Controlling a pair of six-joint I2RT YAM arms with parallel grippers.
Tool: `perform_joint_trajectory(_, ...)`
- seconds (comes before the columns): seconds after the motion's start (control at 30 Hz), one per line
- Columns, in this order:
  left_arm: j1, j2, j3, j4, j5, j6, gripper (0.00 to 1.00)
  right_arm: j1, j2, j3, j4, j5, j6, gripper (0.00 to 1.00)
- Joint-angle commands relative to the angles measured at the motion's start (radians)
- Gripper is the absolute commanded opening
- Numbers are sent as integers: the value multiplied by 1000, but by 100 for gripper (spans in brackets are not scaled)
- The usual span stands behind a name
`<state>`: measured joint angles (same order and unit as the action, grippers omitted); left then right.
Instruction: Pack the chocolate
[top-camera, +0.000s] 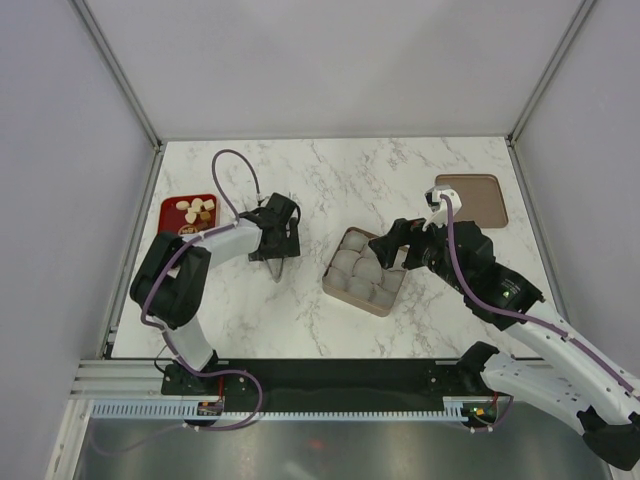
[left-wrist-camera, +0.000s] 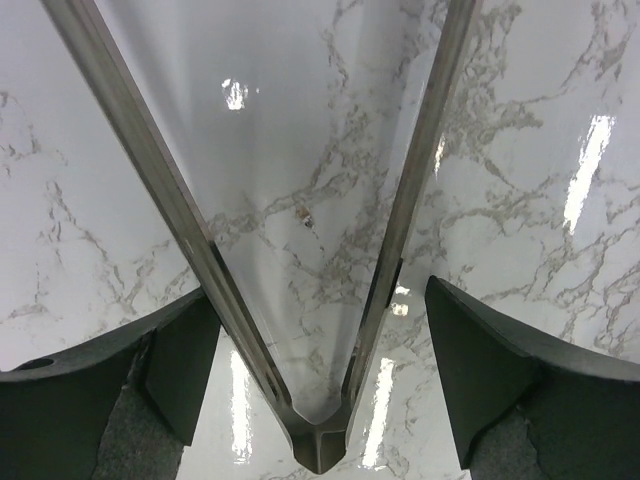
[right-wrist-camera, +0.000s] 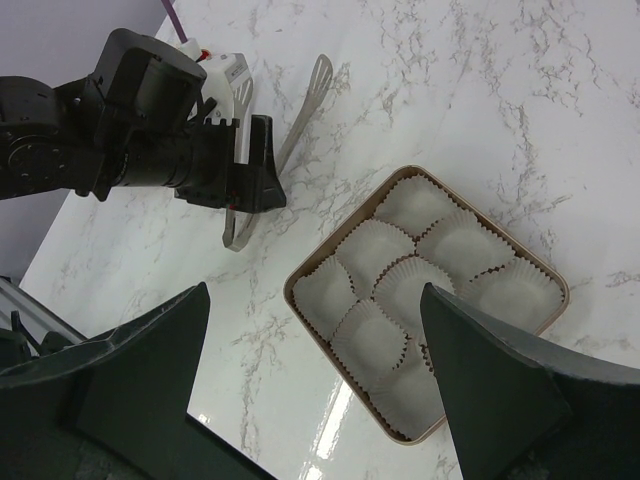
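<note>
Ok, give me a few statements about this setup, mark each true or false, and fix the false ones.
1. The chocolate lies in the red tray. True.
2. The paper cups in the box are empty. True, for those in view.
3. The tongs in the left gripper hold a piece of chocolate. False: nothing lies between their arms.
4. The lid is on the box. False: it lies apart, off to the box's far right.
5. The right gripper is shut on a paper cup. False: it is open and empty over the box.
</note>
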<state>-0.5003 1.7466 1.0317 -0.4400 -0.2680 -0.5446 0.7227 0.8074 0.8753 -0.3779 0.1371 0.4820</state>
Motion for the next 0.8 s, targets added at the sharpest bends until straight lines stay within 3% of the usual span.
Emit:
perform_joint_trajectory(0.0, 40, 62, 4, 46, -44, -34, 90, 0, -2, 11, 14, 21, -16, 95)
perform_joint_trajectory(0.2, 46, 67, 25, 52, -68, -32, 95, -2, 15, 19, 13, 39, -28, 95)
perform_joint_trajectory(0.57, 54, 119, 42, 78, -53, -21, 95, -2, 15, 16, 16, 48, -36, 96)
perform_joint_trajectory(0.7, 60, 119, 48, 78, -53, -15, 92, -2, 13, 14, 16, 53, -36, 96)
perform_joint_trajectory(0.77, 60, 117, 51, 76, -51, -11, 85, -2, 16, 16, 16, 50, -34, 96)
